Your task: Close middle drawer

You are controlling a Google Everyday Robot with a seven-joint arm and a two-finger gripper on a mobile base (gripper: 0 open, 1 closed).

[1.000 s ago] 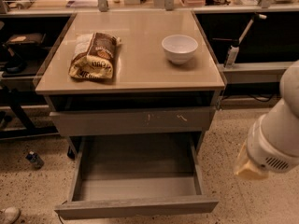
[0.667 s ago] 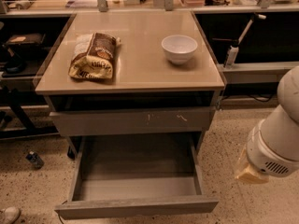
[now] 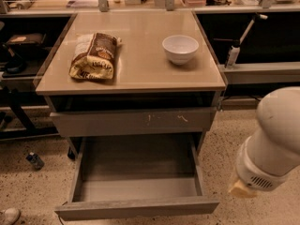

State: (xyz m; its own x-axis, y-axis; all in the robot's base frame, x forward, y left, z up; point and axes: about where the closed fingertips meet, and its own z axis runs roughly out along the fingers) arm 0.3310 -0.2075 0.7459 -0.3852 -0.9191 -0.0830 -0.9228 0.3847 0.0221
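Note:
The middle drawer (image 3: 136,209) is pulled far out below the table top, low in the camera view. Its plain handle-less front faces me and its grey tray interior (image 3: 138,172) looks bare. Above it sits another grey drawer front with pale scratch marks (image 3: 133,122), nearly flush with the frame. A white rounded segment of my arm (image 3: 274,139) fills the lower right, to the right of the open drawer and apart from it. My gripper is partly in view, at the tip of that segment.
On the beige table top (image 3: 140,74) lie a brown snack bag (image 3: 95,56) and a white bowl (image 3: 180,48). A small bottle (image 3: 35,161) and a shoe (image 3: 8,215) are on the speckled floor at left. Benches and shelves stand behind and to both sides.
My arm segment has drifted slightly down and left. The drawer stays pulled out as before.

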